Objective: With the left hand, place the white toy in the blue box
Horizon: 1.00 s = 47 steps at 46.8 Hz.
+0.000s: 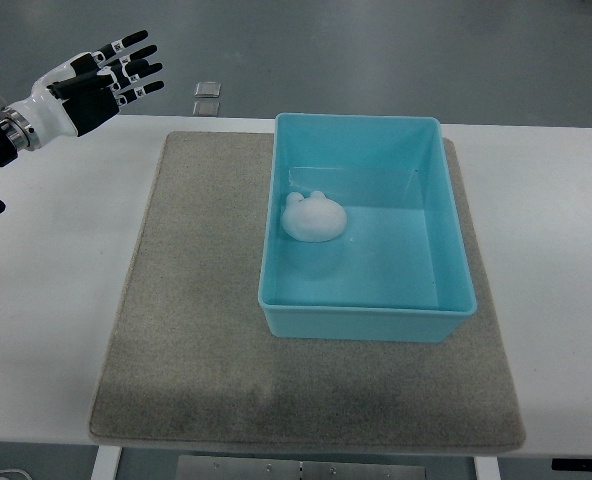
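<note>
**White toy inside the blue box, left hand empty at upper left**

In the top view we see the white toy [313, 217] lying on the floor of the blue box [454, 250], close to the box's left wall and a little above the middle of the frame. It is a rounded lump with two small bumps on its upper left side. The box sits upright on a grey mat [196, 330], toward the mat's right half, and the mat lies flat on a white table [46, 300].

We find the left hand [96, 80] in the upper left of the frame, its arm entering from the left edge. Its fingers [136, 68] are stretched out and slightly fanned, pointing to the right, and they hold nothing. The toy lies well apart from them, down and to the right, with the box's left wall between hand and toy.

Beyond the table's far edge, we notice two small square plates [207, 97] on the floor.
</note>
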Each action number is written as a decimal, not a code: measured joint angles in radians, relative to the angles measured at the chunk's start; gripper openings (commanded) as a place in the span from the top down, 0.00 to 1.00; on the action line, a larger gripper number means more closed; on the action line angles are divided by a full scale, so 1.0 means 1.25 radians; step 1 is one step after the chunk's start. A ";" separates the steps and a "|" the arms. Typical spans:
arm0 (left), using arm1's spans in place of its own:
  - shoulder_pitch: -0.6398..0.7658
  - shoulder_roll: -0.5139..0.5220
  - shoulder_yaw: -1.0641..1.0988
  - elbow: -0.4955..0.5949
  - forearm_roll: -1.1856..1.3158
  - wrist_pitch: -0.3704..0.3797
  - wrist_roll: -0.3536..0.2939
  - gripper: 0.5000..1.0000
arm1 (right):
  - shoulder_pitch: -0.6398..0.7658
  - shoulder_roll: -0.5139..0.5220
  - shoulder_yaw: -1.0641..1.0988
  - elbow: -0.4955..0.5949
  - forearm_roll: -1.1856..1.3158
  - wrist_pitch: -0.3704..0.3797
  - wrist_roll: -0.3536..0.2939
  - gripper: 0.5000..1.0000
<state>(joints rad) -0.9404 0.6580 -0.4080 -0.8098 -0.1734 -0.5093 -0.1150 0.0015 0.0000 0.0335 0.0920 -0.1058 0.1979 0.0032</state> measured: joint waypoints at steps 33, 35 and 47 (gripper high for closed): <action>0.023 -0.013 -0.013 -0.002 0.004 0.000 -0.001 0.01 | 0.000 0.000 0.000 0.000 0.000 0.000 0.000 0.13; 0.023 -0.013 -0.013 0.000 0.004 0.000 -0.001 0.01 | 0.000 0.000 0.000 0.000 0.000 0.000 0.000 0.13; 0.027 -0.013 -0.016 0.002 0.006 -0.004 -0.002 0.01 | 0.000 0.000 0.000 0.000 0.000 0.000 0.000 0.13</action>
<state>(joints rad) -0.9067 0.6412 -0.4275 -0.8068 -0.1658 -0.5137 -0.1178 0.0016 0.0000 0.0336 0.0920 -0.1058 0.1979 0.0036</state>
